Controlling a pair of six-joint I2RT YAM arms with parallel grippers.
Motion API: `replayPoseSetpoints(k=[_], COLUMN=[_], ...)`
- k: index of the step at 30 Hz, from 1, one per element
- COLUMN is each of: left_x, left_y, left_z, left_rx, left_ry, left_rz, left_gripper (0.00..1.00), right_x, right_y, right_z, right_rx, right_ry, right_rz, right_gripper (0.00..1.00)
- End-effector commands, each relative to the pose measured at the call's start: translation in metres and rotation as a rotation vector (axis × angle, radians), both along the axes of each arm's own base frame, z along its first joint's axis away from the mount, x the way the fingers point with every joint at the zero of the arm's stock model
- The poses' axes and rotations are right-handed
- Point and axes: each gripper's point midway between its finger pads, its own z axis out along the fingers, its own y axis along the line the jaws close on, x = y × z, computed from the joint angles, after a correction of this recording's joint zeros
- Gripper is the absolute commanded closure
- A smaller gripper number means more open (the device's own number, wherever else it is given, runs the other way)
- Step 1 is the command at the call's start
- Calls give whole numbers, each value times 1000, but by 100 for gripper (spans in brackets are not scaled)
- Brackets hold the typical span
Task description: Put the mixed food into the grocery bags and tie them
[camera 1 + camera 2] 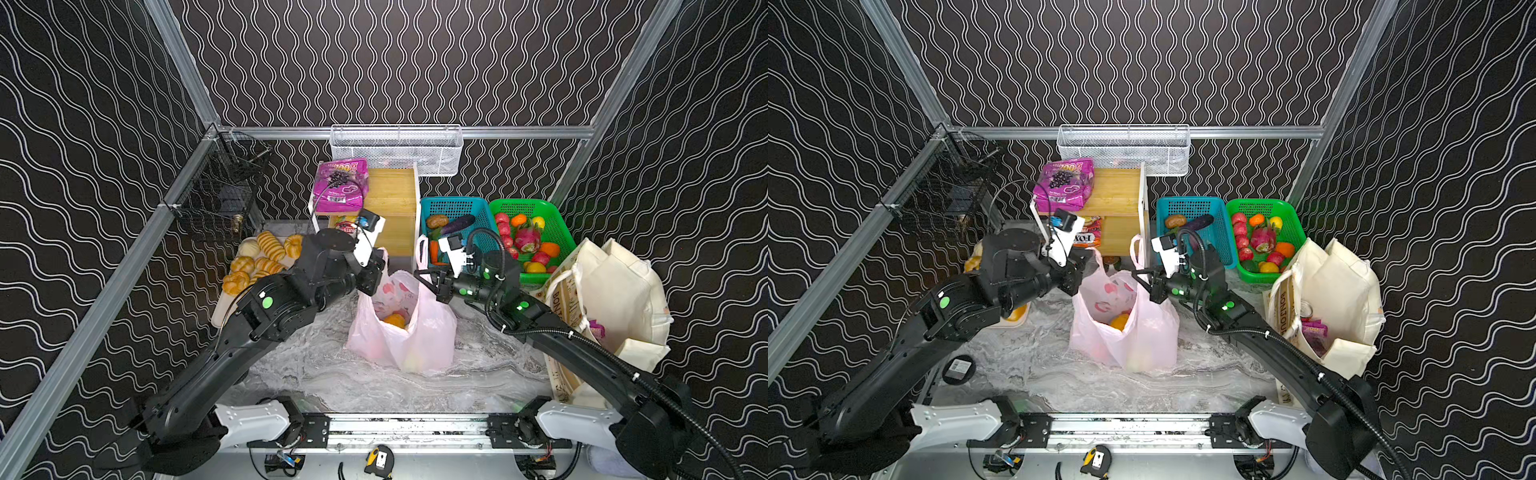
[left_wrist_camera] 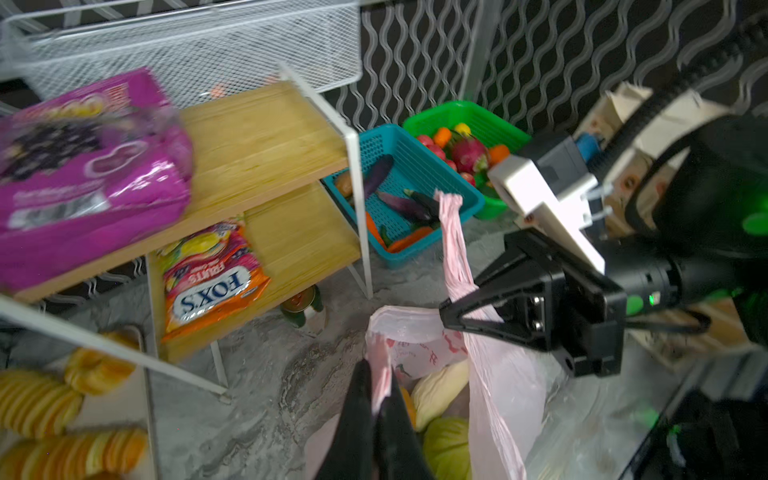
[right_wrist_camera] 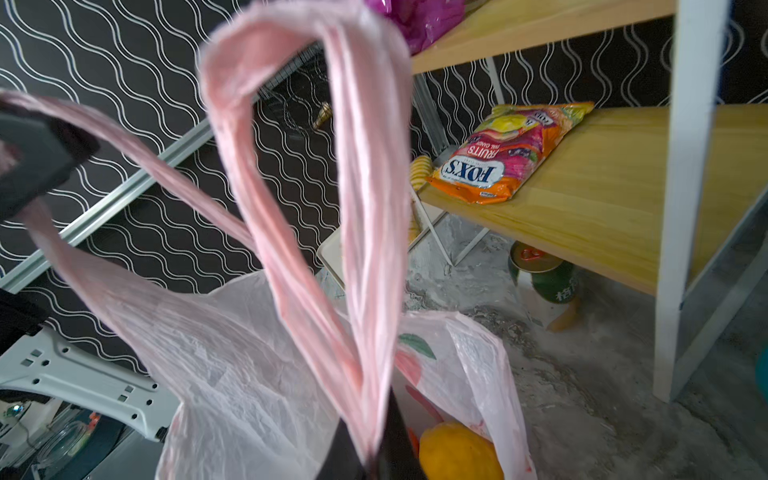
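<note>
Mid-frame, your left gripper (image 1: pixel 375 289) clenches one handle of the pink plastic bag (image 1: pixel 419 345); your right gripper (image 1: pixel 422 275) pinches the other.

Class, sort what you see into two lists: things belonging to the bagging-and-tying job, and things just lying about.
Job: pink bag, tote, magenta pouch, Fox's pouch, can.
Lying about: white wire basket, tape measure, black cage.
</note>
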Motion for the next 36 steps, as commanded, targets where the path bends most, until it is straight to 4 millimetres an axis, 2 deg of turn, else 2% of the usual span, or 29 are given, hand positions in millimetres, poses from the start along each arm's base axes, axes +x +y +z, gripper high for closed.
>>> replayPoseSetpoints(k=[1,3,5,8,11,14,15,16,19,22,25,30,36], left_x=[11,7,1,-11,-14,-17,-21,-22,-22,-29,-47,-78,-96], left_y=[19,8,-6,-22,-16,-4,-4,-3,9,17,5,-19,-36], left_z=[34,38,34,15,-7,-9,-8,-3,7,2,-7,-25,-59], left_rx=[-291,-287,-223,-48,143,268,284,288,317,370,374,340,435], left_ry=[-53,-92,-119,-91,29,100,110,115,149,229,224,326,420], left_rz=[174,95,-10,-164,-178,-185,-221,-243,-252,-280,-431,-659,-769], left_gripper=[100,100,97,79,65,42,30,27,21,19,18,20,21], right_x=[-1,-2,0,2,1,-1,-1,-1,-1,-1,0,2,3], right_y=[2,7,7,6,5,5,4,4,4,5,5,7,7], right_z=[-23,-24,-24,-20,-15,-13,-13,-13,-13,-12,-11,-10,-10], right_rx=[-125,-145,-152,-145,-137,-135,-137,-139,-139,-132,-127,-136,-138], right_ry=[93,113,119,97,74,66,65,63,64,64,62,64,65], right_rz=[-3,15,12,-2,0,7,8,7,7,9,6,7,6], right_gripper=[92,91,91,91,91,91,91,91,91,91,91,91,91])
